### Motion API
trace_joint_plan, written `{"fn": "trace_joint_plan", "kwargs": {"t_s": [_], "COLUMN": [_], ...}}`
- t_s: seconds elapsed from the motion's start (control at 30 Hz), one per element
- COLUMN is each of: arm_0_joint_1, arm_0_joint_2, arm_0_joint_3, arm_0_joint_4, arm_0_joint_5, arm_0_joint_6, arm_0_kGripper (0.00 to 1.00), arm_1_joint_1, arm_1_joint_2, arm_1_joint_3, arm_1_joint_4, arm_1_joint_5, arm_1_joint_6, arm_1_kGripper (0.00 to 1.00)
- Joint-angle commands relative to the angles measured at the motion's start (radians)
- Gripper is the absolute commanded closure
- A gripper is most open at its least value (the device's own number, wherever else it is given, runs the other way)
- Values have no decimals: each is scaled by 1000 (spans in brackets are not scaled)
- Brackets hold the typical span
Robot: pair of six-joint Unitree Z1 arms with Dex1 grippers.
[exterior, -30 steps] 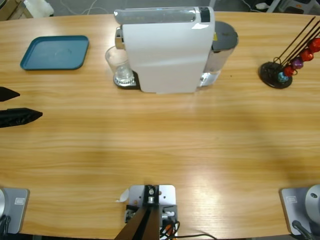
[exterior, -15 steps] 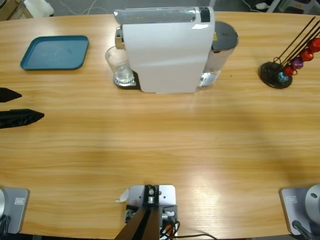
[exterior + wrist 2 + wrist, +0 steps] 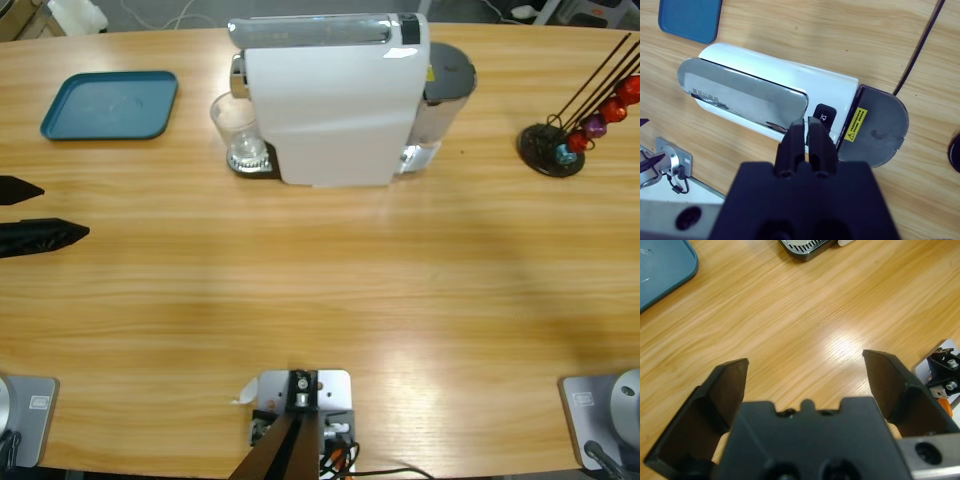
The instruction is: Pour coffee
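In the high view you have the white coffee machine (image 3: 335,100) standing at the far side of the table (image 3: 320,300), a little left of centre, with its chrome lid along the top and a grey water tank (image 3: 448,78) on its right end. A clear glass (image 3: 237,128) sits on the machine's drip tray, touching its left end under the spout. A teal tray (image 3: 110,104) lies well to the left of the glass. At the right edge you see a black capsule stand (image 3: 551,148) with coloured capsules on its wires. The left gripper (image 3: 30,212) pokes in from the left edge as two black tips set apart, holding nothing, well away from the glass.

In the left wrist view your left gripper (image 3: 805,385) has its jaws spread wide over bare wood. The tray (image 3: 660,267) shows at the upper left corner, and the drip tray (image 3: 805,247) just cuts the top edge.

In the right wrist view your right gripper (image 3: 807,135) looks straight down on the machine (image 3: 770,95), jaws pressed together, their tips over the near end of the chrome lid beside a black button (image 3: 824,114). The tank (image 3: 875,127) lies to the right, the tray (image 3: 690,17) at the upper left.
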Motion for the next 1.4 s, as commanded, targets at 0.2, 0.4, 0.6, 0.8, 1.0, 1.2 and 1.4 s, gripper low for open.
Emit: {"fn": "trace_joint_plan", "kwargs": {"t_s": [0.2,0.4,0.6,0.8,1.0,1.2,1.4], "arm_0_joint_1": [-17,-17,-17,-17,-17,-17,-17], "arm_0_joint_2": [38,41,42,48,49,49,53], "arm_0_joint_3": [25,25,25,24,24,24,25], "arm_0_joint_4": [-11,-11,-11,-11,-11,-11,-15], "arm_0_joint_5": [13,13,13,15,14,15,15], "arm_0_joint_6": [-17,-17,-17,-17,-17,-17,-17], "arm_0_kGripper": [13,13,13,13,13,13,13], "arm_1_joint_1": [9,9,4,-6,-6,-3,-5], "arm_1_joint_2": [57,65,78,89,90,96,98], "arm_1_joint_3": [56,56,54,50,64,68,103], "arm_1_joint_4": [18,18,16,15,17,15,10], "arm_1_joint_5": [-29,-28,-24,-26,-30,-26,-24], "arm_1_joint_6": [-31,-32,-37,-41,-45,-46,-45], "arm_1_kGripper": [1000,1000,1000,1000,1000,1000,1000]}}
